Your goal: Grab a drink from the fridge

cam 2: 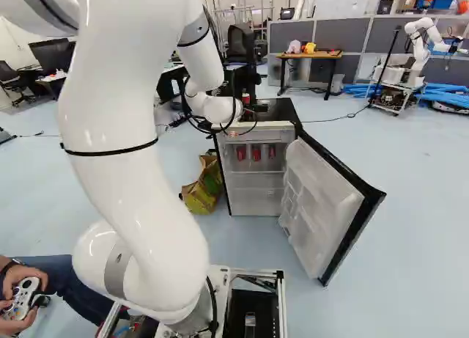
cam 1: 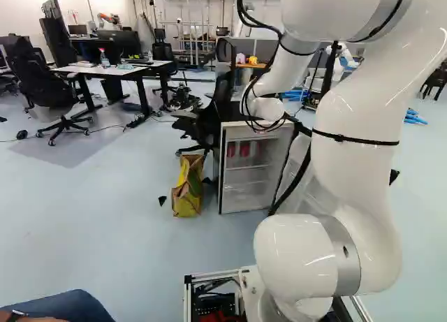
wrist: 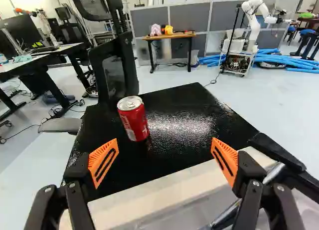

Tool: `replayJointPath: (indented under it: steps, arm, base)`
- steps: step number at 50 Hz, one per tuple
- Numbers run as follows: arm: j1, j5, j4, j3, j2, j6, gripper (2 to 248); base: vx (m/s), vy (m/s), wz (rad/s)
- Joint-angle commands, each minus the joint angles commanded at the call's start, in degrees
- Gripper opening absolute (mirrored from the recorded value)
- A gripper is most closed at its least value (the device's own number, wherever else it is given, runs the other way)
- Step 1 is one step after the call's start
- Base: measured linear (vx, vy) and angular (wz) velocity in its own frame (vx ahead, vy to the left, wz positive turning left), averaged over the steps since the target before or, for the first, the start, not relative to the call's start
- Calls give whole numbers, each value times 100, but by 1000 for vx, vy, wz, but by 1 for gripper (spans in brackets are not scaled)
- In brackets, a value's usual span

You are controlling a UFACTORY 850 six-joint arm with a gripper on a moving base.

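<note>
The end effector (wrist: 165, 147) is spread wide with nothing between its fingers, level with the front edge of the fridge top (wrist: 174, 105) and above the opening of the fridge (cam 2: 253, 200), whose door (cam 2: 326, 199) stands open to the right. Three red cans (cam 2: 256, 154) stand upright in a row inside on the upper shelf, below the end effector, so reaching one would likely mean dropping past that front edge before going in. Another red can (wrist: 133, 119) stands upright on the fridge top, ahead of the fingers and nearer its left edge.
</note>
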Motion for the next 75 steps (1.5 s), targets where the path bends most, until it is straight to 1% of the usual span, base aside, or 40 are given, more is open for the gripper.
replayJointPath:
  steps: [14, 36, 64, 75]
  arm:
    - [-207, -311, 0, 249, 385, 0, 247]
    - [-593, -1037, 0, 529, 917, 0, 247]
    - [-1134, -1993, 0, 632, 1379, 0, 247]
    - [-1354, -2258, 0, 637, 1531, 0, 247]
  base:
    - [0, 0, 0]
    - [0, 0, 0]
    - [0, 0, 0]
    - [0, 0, 0]
